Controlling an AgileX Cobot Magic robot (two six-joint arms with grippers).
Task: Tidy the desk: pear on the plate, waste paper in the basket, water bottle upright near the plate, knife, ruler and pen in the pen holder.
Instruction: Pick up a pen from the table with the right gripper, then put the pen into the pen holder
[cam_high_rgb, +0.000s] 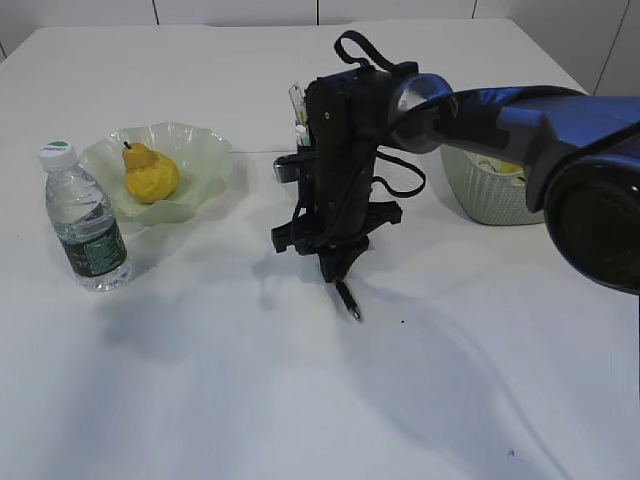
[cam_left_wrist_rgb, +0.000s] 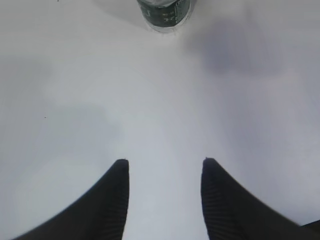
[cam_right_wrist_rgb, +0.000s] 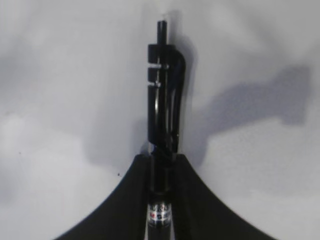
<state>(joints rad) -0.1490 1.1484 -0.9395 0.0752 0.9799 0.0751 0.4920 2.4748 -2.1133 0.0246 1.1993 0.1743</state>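
Note:
My right gripper (cam_high_rgb: 335, 270) points down over the middle of the desk (cam_high_rgb: 200, 380), shut on a black pen (cam_right_wrist_rgb: 162, 100). The pen's clip end sticks out past the fingertips (cam_right_wrist_rgb: 145, 165) and hangs just above the desk surface, seen as the pen (cam_high_rgb: 348, 300) in the exterior view. The yellow pear (cam_high_rgb: 150, 175) lies on the pale green plate (cam_high_rgb: 205, 150). The water bottle (cam_high_rgb: 85, 220) stands upright just left of the plate. My left gripper (cam_left_wrist_rgb: 165, 161) is open over bare desk, with the bottle's base (cam_left_wrist_rgb: 164, 12) ahead of it. The clear ruler (cam_high_rgb: 297, 100) pokes up behind my right gripper, which hides the pen holder. I cannot make out the knife.
The sage-green basket (cam_high_rgb: 480, 200) stands at the right behind my right arm, with something pale and yellow inside. The desk's far edge runs along the back wall.

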